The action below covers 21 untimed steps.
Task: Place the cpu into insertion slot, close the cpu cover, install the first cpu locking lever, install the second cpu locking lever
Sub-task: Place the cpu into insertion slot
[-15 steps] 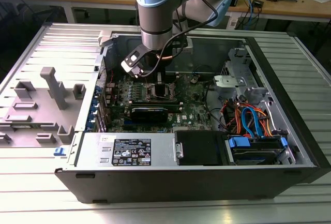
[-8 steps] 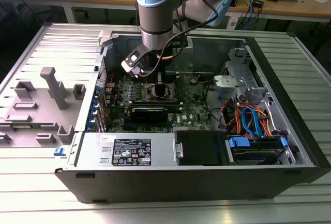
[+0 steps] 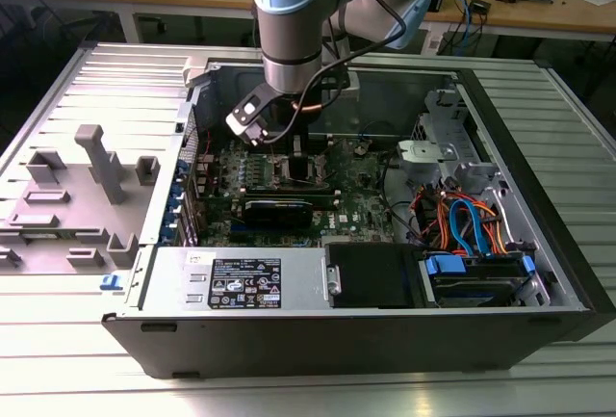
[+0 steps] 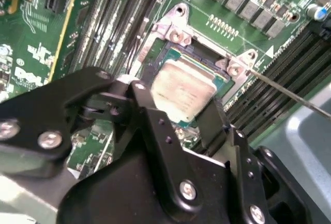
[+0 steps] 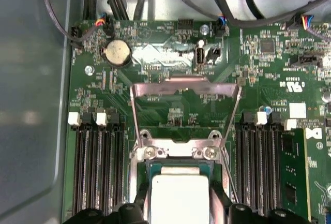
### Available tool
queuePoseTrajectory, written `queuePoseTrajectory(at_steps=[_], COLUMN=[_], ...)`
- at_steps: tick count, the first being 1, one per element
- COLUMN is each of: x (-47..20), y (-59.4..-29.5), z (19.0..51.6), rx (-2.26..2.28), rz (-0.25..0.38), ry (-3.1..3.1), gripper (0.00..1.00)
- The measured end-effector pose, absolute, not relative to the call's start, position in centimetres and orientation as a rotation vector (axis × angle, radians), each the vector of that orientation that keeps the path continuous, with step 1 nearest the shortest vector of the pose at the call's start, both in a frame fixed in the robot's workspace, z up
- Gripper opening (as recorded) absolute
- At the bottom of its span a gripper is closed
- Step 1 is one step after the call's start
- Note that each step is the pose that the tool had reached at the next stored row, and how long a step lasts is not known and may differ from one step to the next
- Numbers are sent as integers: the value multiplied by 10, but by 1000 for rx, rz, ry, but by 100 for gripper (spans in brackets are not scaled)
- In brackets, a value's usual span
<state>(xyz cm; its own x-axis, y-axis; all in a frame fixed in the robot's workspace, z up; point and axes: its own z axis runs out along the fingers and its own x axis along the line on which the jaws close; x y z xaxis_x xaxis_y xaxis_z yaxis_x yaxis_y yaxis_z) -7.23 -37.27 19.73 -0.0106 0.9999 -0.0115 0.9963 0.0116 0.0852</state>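
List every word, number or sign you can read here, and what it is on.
The label on the grey box: print too small to read.
The white markings on the green board: blurred, unreadable.
Top of the chip: faint print, blurred.
So nothing can be quoted.

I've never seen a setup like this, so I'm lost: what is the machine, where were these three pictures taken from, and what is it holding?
The machine is a robot arm reaching into an open computer case that lies on a ribbed metal table. The exterior view comes from a camera off the arm. Both wrist views come from cameras riding near its wrist, facing the green motherboard. At the arm's end is a gripper. Its two black fingers are opening around a small silvery chip, the cpu, right at the insertion slot. The cpu cover, a thin metal frame, stands open at the slot's edge.
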Motion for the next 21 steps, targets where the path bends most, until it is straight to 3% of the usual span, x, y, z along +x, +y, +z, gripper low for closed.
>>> queuePoseTrajectory(at_steps=[2, 21], x=[-72, -72], y=[-373, -373], z=[197, 215], rx=[2160, 2161], rz=[80, 80], ry=[2184, 2185], gripper=[68, 68])
